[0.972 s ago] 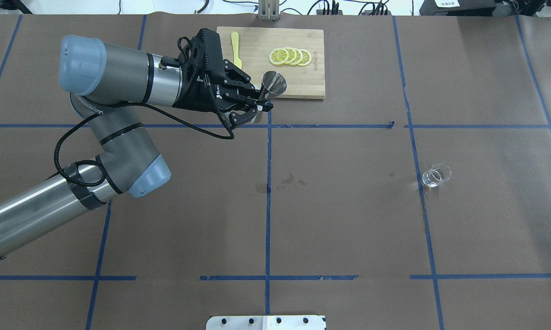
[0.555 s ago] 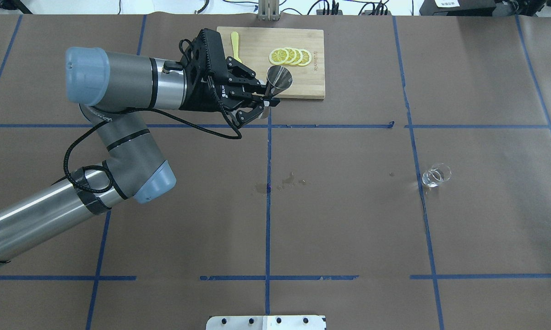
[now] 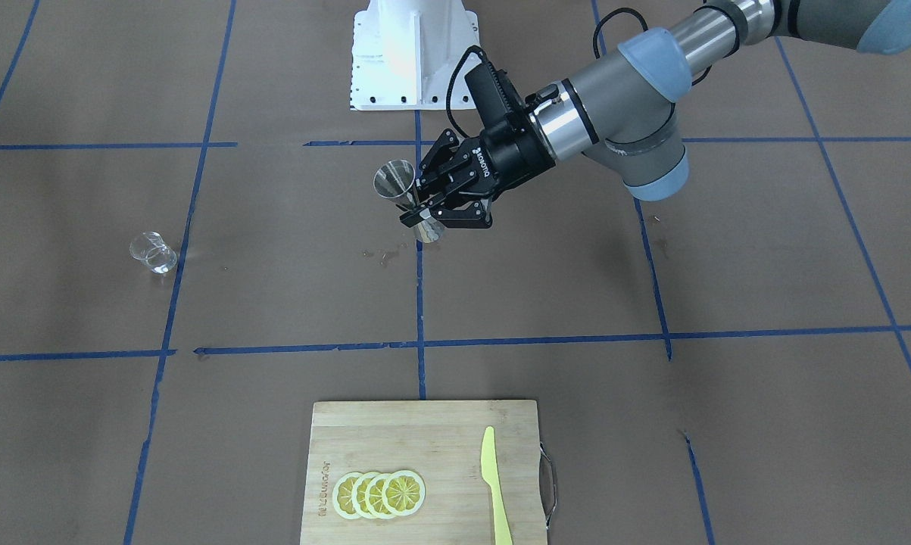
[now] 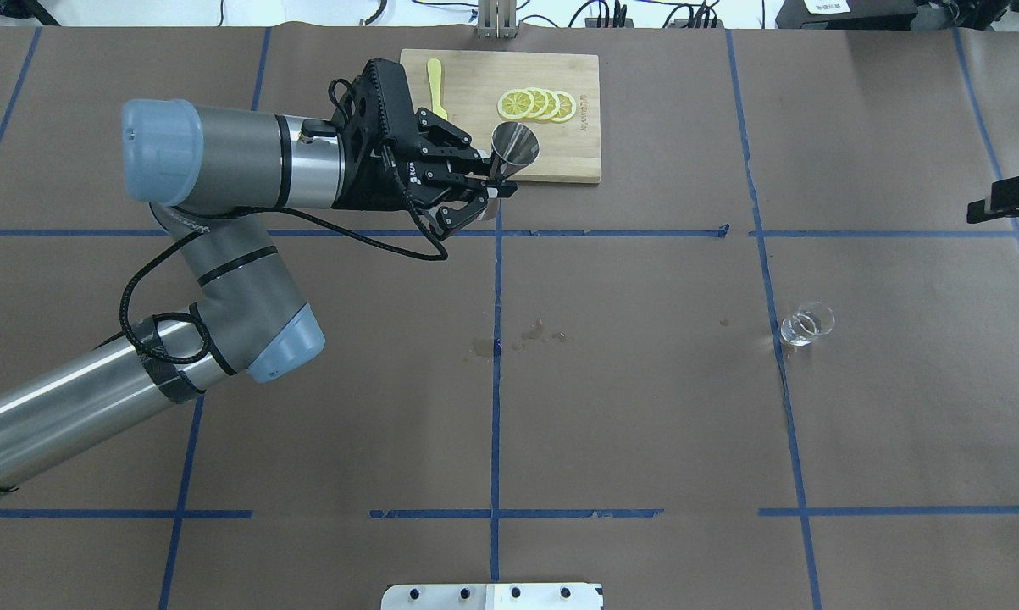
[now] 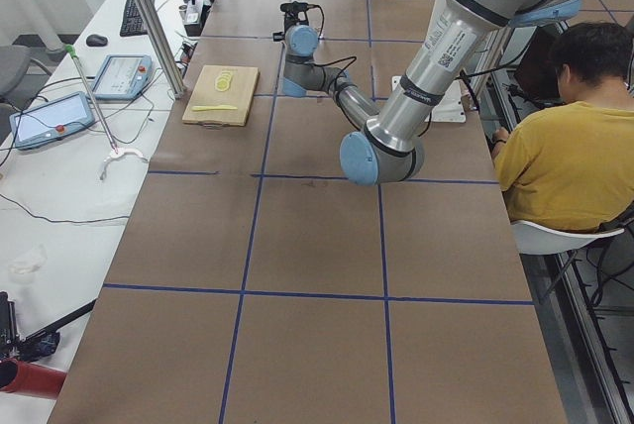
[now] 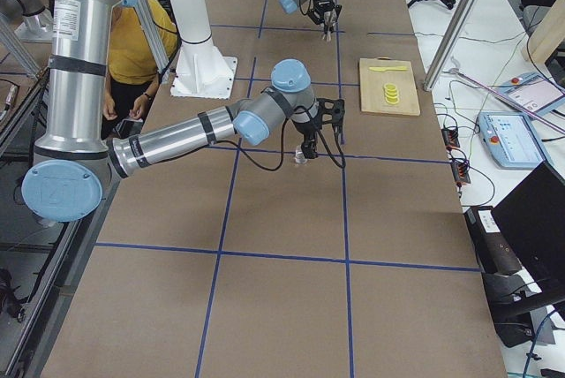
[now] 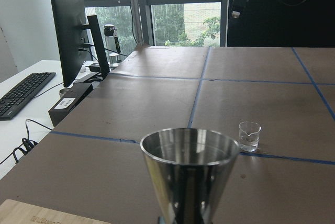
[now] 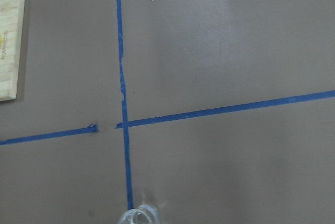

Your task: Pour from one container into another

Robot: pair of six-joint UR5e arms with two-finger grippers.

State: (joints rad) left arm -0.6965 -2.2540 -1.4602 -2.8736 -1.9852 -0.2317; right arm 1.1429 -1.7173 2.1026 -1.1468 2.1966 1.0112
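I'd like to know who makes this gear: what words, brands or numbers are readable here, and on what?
"ROBOTIQ": white letters on the black body of the left gripper holding the jigger.
Cutting board: burnt-in mark beside the lemon slices, too small to read.
Left arm: label sticker, too blurred to read.

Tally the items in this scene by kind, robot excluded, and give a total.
steel jigger: 1
glass cup: 1
cutting board: 1
lemon slices: 4
yellow knife: 1
Total: 8
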